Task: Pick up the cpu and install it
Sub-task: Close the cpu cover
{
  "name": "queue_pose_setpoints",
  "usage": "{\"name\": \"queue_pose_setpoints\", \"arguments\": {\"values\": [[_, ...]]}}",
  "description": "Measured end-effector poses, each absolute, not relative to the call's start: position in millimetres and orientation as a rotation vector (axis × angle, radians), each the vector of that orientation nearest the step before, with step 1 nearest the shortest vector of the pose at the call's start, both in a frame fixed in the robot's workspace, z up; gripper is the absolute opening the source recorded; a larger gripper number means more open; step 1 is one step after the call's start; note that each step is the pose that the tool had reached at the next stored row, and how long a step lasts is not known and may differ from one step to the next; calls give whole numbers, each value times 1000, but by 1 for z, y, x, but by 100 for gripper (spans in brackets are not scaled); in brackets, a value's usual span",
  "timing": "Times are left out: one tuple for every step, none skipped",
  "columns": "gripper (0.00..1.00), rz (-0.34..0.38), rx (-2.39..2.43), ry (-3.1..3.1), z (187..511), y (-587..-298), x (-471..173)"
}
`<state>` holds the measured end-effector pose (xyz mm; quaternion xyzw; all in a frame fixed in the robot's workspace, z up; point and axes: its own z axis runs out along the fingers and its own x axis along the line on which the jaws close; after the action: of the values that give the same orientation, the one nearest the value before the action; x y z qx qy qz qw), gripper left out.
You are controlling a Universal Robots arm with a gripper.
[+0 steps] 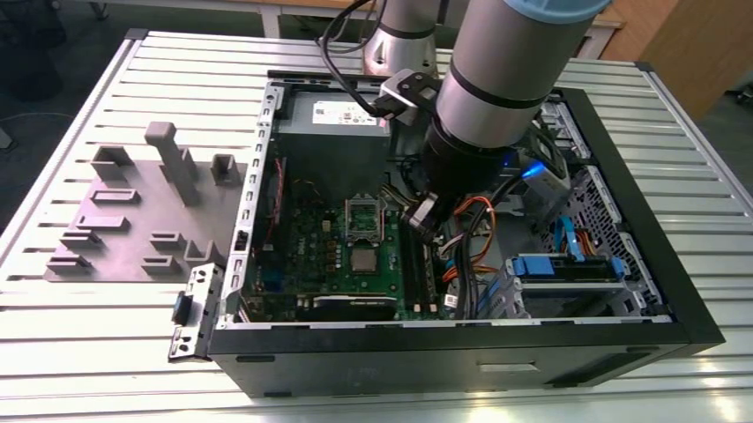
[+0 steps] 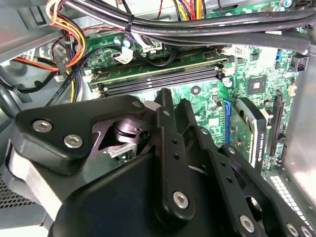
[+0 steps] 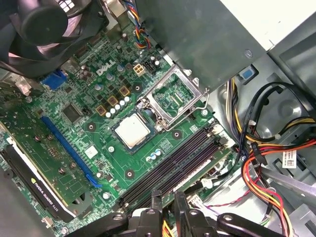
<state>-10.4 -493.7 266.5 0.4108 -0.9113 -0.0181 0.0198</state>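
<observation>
Single arm [image 1: 509,70] enters from the far side and slants down toward the near side and the exterior view's left. The grey forearm tube ends in a black wrist [image 1: 461,163]. The gripper [image 1: 421,225] sits below it, tips pointing down. In both wrist views the black fingers [image 3: 157,211] [image 2: 166,123] stand side by side, part open, with a gap about a finger's width between them. Linkage bars spread to either side.
</observation>
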Motion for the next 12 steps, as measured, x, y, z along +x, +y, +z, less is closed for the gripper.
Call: {"name": "queue_pose_setpoints", "arguments": {"values": [[25, -56, 1274, -2827, 266, -494, -11], [25, -56, 1274, -2827, 266, -494, -11], [25, -56, 1275, -2827, 266, -494, -11], [25, -56, 1275, -2827, 266, -494, -11], [25, -56, 1275, -2827, 266, -494, -11], [24, -56, 1275, -2827, 266, -494, -11], [24, -56, 1275, -2827, 266, -494, -11], [17, -56, 1274, -2827, 266, -494, -11], [11, -56, 1275, -2827, 266, -494, -11], [11, -56, 1275, -2827, 266, -494, -11], [11, -56, 1275, -2827, 266, -494, -11], [11, -56, 1275, -2827, 266, -494, -11]]}}
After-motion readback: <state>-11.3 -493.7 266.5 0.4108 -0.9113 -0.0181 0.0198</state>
